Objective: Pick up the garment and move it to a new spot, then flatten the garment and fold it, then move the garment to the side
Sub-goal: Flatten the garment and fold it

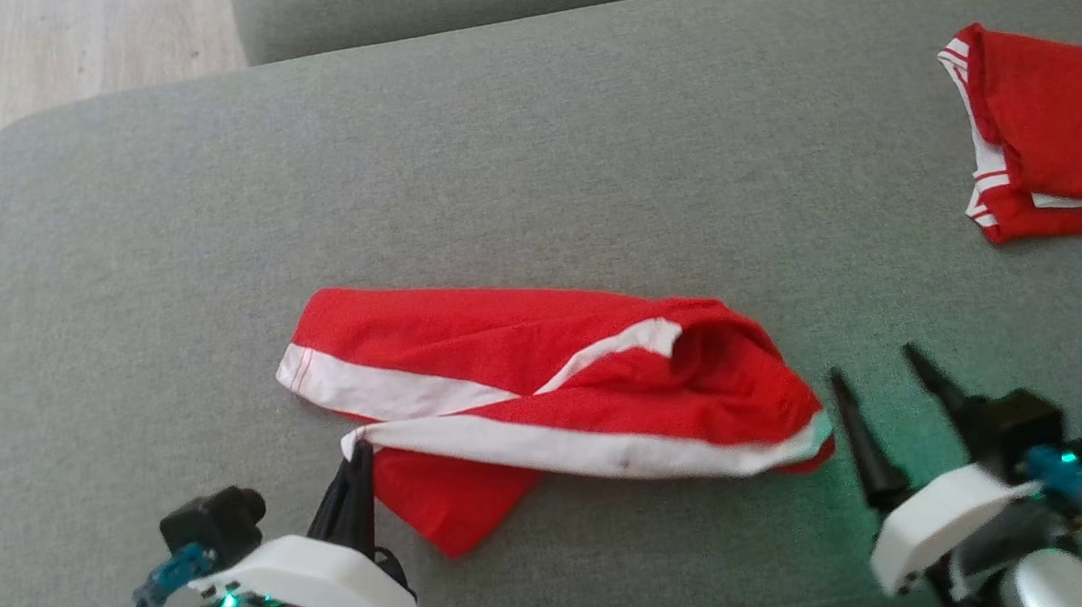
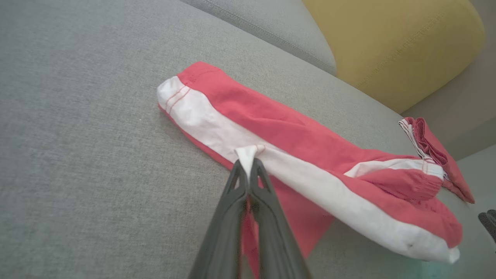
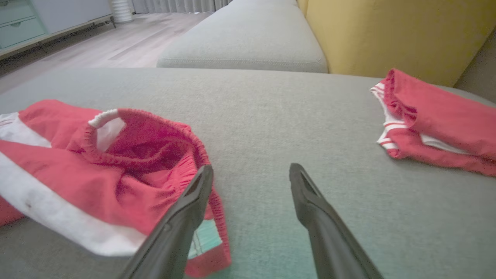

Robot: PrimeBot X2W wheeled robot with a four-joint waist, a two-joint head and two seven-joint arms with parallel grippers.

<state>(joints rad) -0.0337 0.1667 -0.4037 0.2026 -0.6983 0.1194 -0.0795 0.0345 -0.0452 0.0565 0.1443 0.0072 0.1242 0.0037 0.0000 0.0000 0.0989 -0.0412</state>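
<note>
A: Head view first. Found the red shorts (image 1: 550,393) lying rumpled toward the front edge of the grey sofa cushion (image 1: 485,149), a little left of its middle, with one leg doubled under. Noted the left gripper (image 1: 359,453) pressed together at the shorts' left end. Noted the right gripper (image 1: 869,364) spread wide just beside the other end, touching nothing.

B: Saw a folded red garment (image 1: 1066,128) too, out by the right edge, well apart. Counted plenty of bare cushion behind and to the left, with wooden floor (image 1: 22,56) beyond the rounded back-left corner.

A: Left wrist view next. Confirmed the pinch: clamped on the white hem corner (image 2: 248,151), with cloth peaking up past the tips. Judged it thin, soft and light, likely to drape and drag rather than keep any shape.

B: Agreed. Would have wanted a second hold at the far end, to lift it spread out. Spotted a yellow cushion (image 2: 387,46) past the back edge, not in the way.

A: Right wrist view last. Looked along parted fingers at the elastic waistband (image 3: 155,116), gaping and bunched, touching or just beside the left finger. Reckoned that gathered rim the sturdiest place to grab. Judged the open cushion between shorts and folded garment enough for flattening.
</note>
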